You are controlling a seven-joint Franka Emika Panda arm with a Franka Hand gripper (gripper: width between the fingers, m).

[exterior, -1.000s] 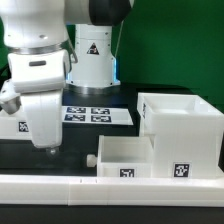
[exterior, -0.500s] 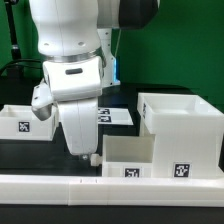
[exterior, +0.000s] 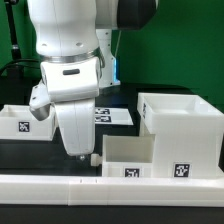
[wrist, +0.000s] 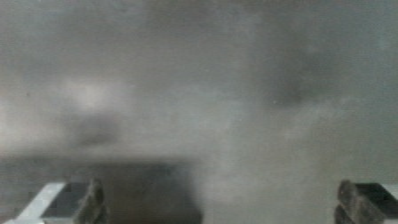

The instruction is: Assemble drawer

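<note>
White glossy Panda arm (exterior: pixel 65 60) is filling the exterior view's left half. It is hanging wrist-down, so its gripper (exterior: pixel 75 156) is hovering low over the black matte table (exterior: pixel 30 158), just beside the knob end of the nearer tray. I judge this an approach to push the tray shut, with nothing held yet. Large boxy white plastic casing (exterior: pixel 182 125) is standing upright at the exterior view's right, open top up, walls flat and smooth, a square black-and-white tag (exterior: pixel 181 170) facing the camera. It is probably sitting there as the shell taking its inserts. Long low white rail (exterior: pixel 110 186) is running along the near edge, likely serving as a stop to square parts against. Shallow white plastic tray (exterior: pixel 128 152) is sitting at the casing's side wall; I cannot tell exactly how it stands to the casing. It is carrying its own tag on the front face, and its small round knob (exterior: pixel 92 158) is sticking out toward the gripper, handy to pinch. Second shallow white tray (exterior: pixel 18 120) is lying well apart at the exterior view's left, partly hidden behind the arm. Marker board (exterior: pixel 118 114), thin and flat, is peeking out behind the arm. Wrist view is showing only blurred grey. Two dark fingertips (wrist: pixel 86 203) are standing spread wide with nothing visible between them, so the pincer is reading as released and empty.
</note>
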